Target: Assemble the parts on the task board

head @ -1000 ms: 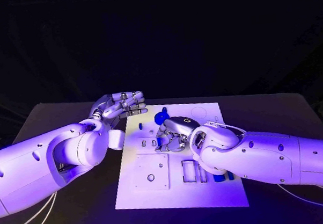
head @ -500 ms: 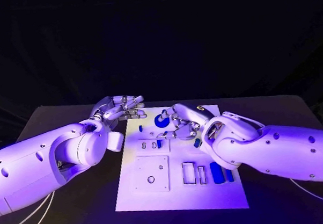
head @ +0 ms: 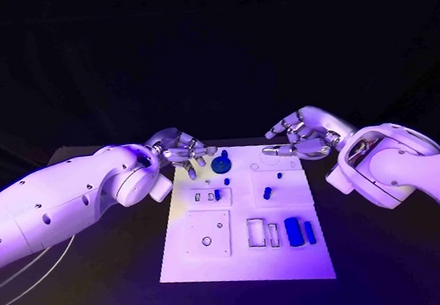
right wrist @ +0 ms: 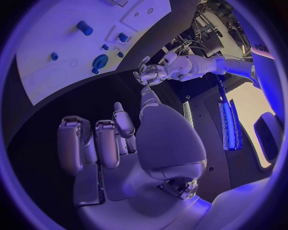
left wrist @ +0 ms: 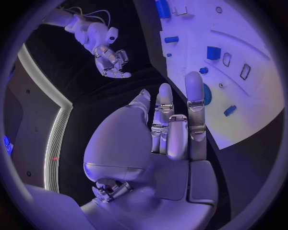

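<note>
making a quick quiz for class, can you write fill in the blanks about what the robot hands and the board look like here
1. The task board is the colour ____.
2. The left hand and the right hand both hold ____.
3. The round gear-like part lies nearer the ____ hand.
4. The table under the board is ____.

Missing words: white; nothing; left; black

no readable text, labels, numbers or signs on the board or hands

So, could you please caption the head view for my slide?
Both hands, left hand and right hand, hover empty at the task board's far edge.
</note>
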